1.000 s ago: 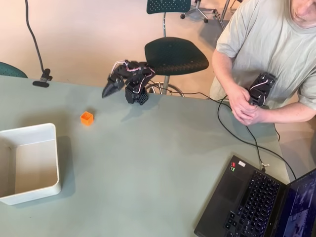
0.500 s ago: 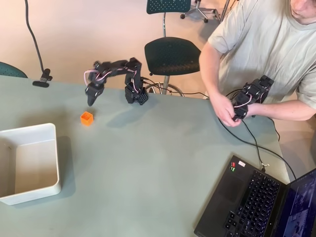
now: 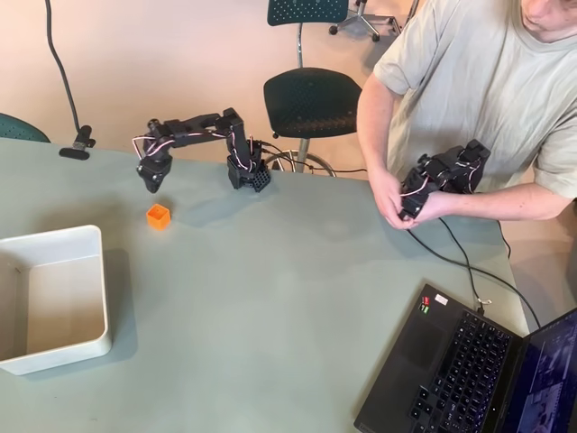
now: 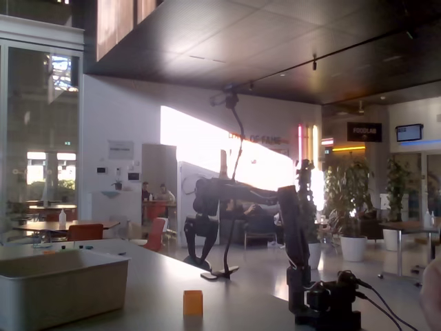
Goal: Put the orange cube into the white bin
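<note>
On the pale green counter [image 3: 297, 298] the orange cube [image 3: 159, 216] sits ungrasped, apart from the empty white bin [image 3: 54, 242], with the gripper [image 3: 151, 180] hovering just above and behind it, finger spread indiscernible; pickup and transfer both remain outstanding.

Open laptop [image 3: 469, 370] at the table [image 3: 270, 316] corner; green chair [image 3: 311, 99] behind — seated person [image 3: 487, 81] alongside
</note>
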